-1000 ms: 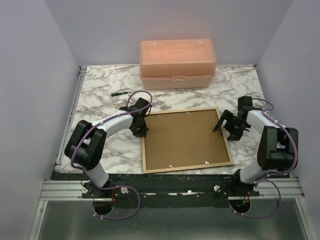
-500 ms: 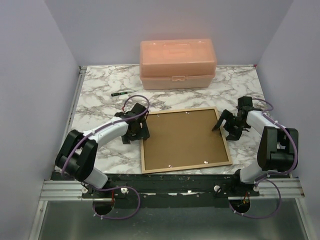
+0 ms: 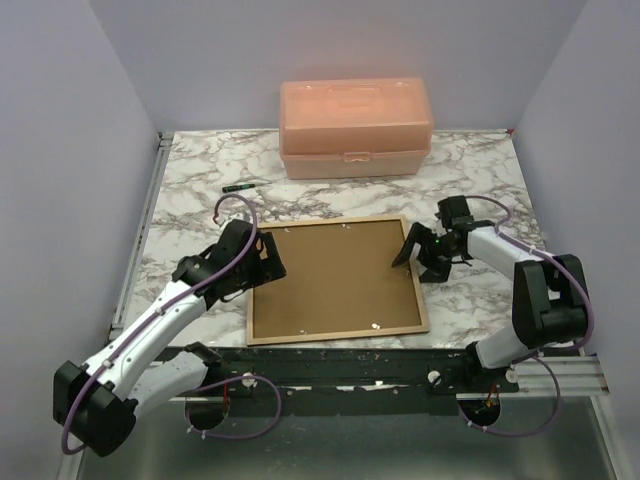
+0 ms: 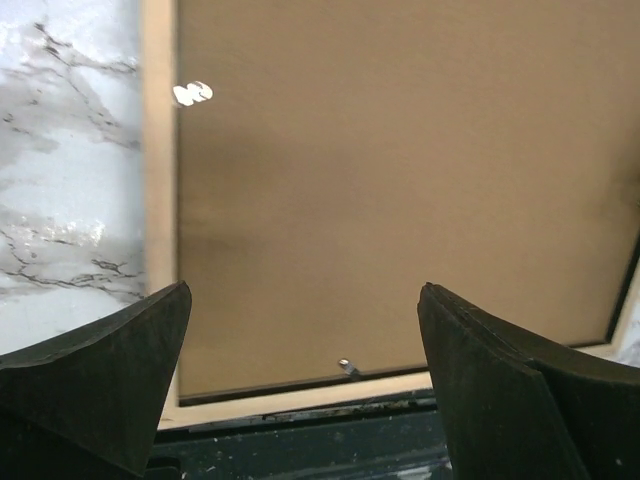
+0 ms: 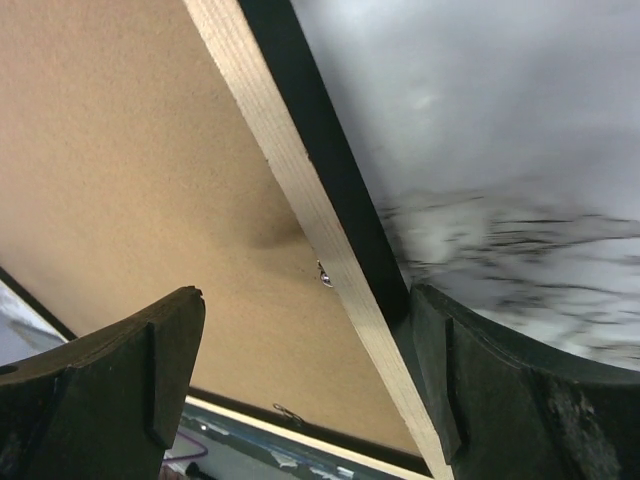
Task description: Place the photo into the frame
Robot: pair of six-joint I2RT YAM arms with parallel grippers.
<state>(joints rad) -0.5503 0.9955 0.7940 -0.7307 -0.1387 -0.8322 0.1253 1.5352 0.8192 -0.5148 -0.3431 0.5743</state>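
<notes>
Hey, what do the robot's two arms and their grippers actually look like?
The left arm and right arm both have white links with bulky black joints. A thin purple cable loops along each. The left gripper and right gripper have broad, matte black, wedge-shaped fingers.

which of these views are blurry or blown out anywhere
Top external: sharp, evenly lit, no glare. Left wrist: the backing panel in the frame is clear, one metal tab glares white, the marble table looks slightly soft. Right wrist: the marble beyond the frame edge is smeared and washed out.
</notes>
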